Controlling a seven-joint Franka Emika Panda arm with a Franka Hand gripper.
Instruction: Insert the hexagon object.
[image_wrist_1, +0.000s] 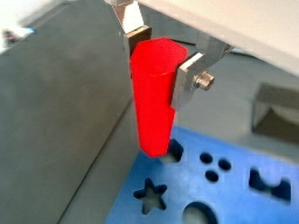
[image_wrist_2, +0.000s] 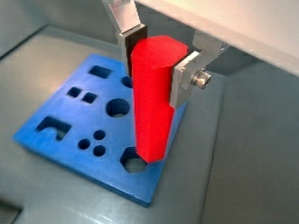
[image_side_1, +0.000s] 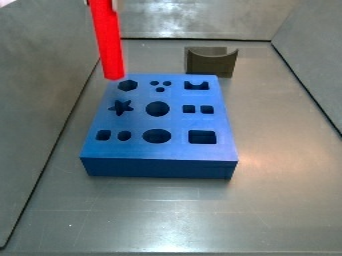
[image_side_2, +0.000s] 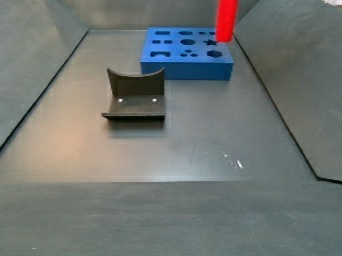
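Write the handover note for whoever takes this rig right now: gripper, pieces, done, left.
Gripper: shut on the hexagon object, held upright above the blue block.
Rod's lower end hangs at the block's corner hexagonal hole; it has not entered yet.
Dark olive curved block sits apart on the floor, untouched.
Done: pick-up and carry to the block.
Left: align, push down, release.

End effector (image_wrist_2: 156, 63) clamped, pointing down
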